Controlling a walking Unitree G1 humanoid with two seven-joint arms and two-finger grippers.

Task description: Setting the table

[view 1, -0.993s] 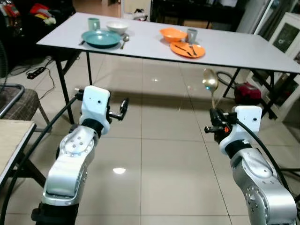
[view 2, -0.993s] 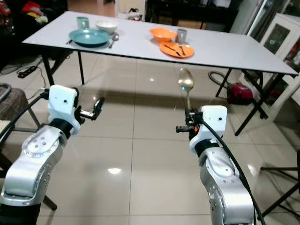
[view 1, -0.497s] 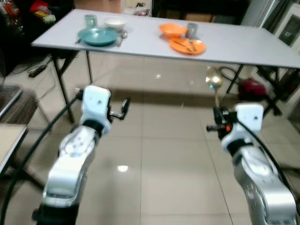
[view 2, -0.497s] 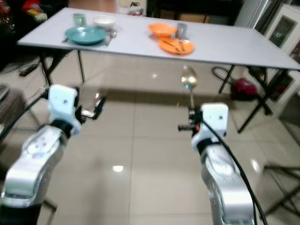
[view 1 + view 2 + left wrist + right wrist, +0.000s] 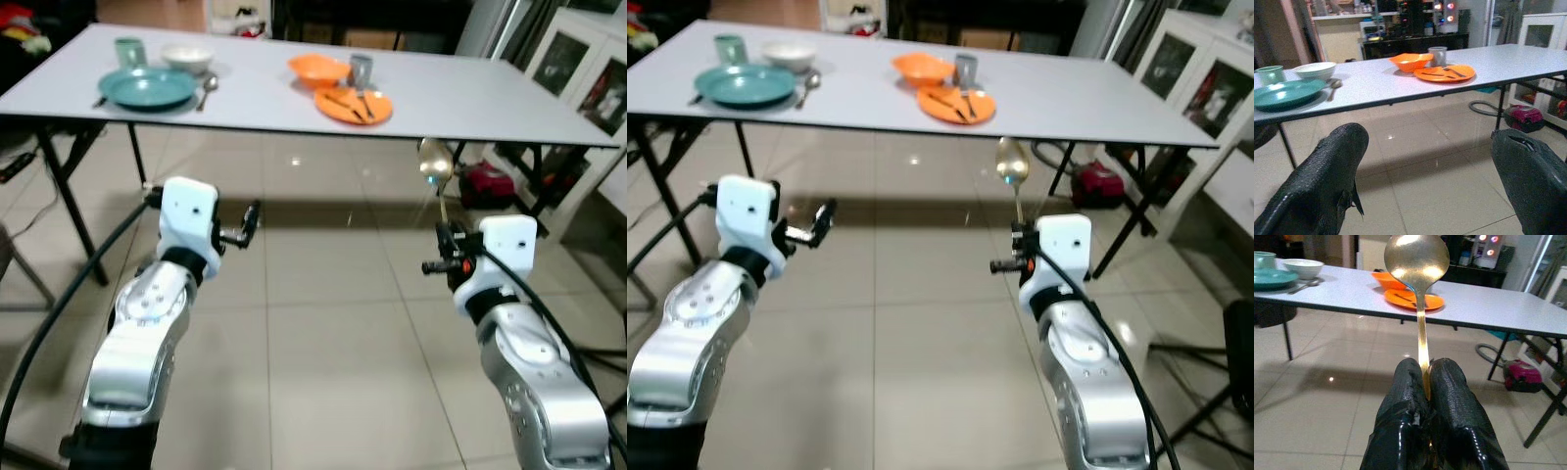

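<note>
My right gripper [image 5: 446, 245] is shut on the handle of a gold spoon [image 5: 433, 162], which stands upright with its bowl on top [image 5: 1417, 257]. My left gripper [image 5: 251, 217] is open and holds nothing; its two fingers [image 5: 1327, 171] stand wide apart. Both hang over the tiled floor, short of the long white table [image 5: 470, 93]. On the table's left part sit a teal plate [image 5: 147, 88], a green cup [image 5: 129, 51], a white bowl [image 5: 187, 59] and a silver spoon [image 5: 209, 86]. Near the middle are an orange bowl [image 5: 318, 70], a grey cup [image 5: 361, 69] and an orange plate [image 5: 353, 105] carrying cutlery.
Black table legs [image 5: 69, 211] stand at the left, and more at the right. A red vacuum cleaner [image 5: 487, 183] with a hose lies under the table's right part. White glass-door cabinets [image 5: 578, 73] line the right side. Shiny tile floor lies between me and the table.
The whole view has shifted, so the camera has moved: the table sits further left in the picture and the cabinets show more. Both arms keep their pose, spoon still upright.
</note>
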